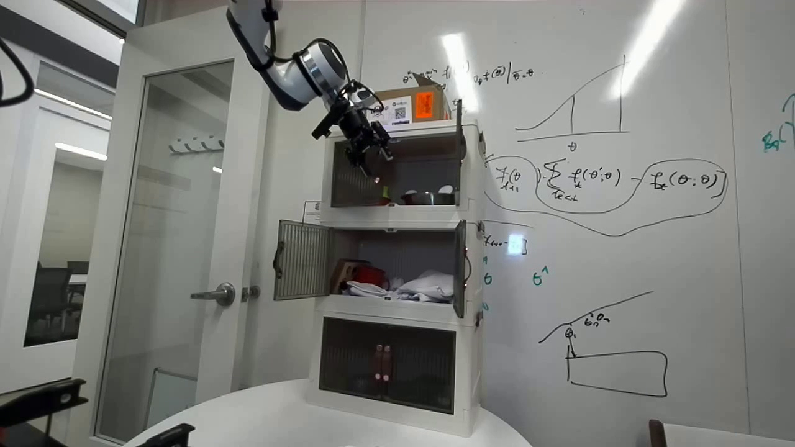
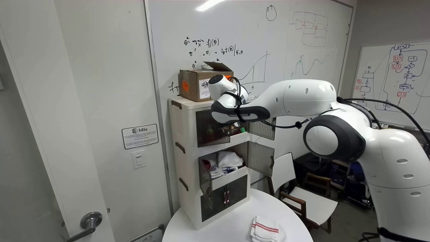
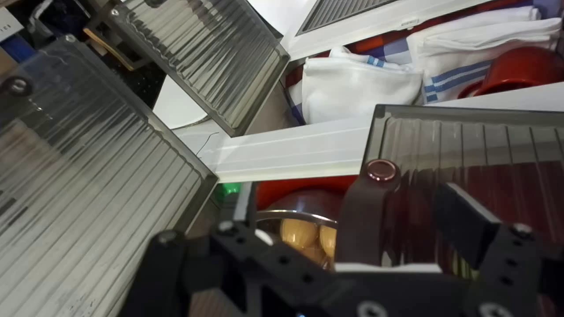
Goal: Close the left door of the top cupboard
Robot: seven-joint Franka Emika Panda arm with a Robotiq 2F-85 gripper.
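The top cupboard [image 1: 391, 215] has a smoky ribbed left door [image 1: 348, 189], which also shows in an exterior view [image 2: 211, 134] and the wrist view [image 3: 493, 145]. This door looks nearly shut, slightly ajar. Its brown handle [image 3: 363, 220] has a shiny round stud. My gripper [image 1: 376, 160] is in front of this door near the handle. In the wrist view the gripper [image 3: 352, 215] is open, one finger on each side of the handle, with gaps visible. The top right door [image 2: 263, 129] stands wide open. The arm hides the gripper in an exterior view.
A metal bowl [image 3: 304, 215] with yellowish items stands inside the top cupboard. The middle unit's left door [image 1: 302, 261] and right door [image 2: 260, 158] are open. A cardboard box [image 2: 195, 80] sits on top. A folded towel [image 2: 265, 230] lies on the round table [image 2: 295, 232].
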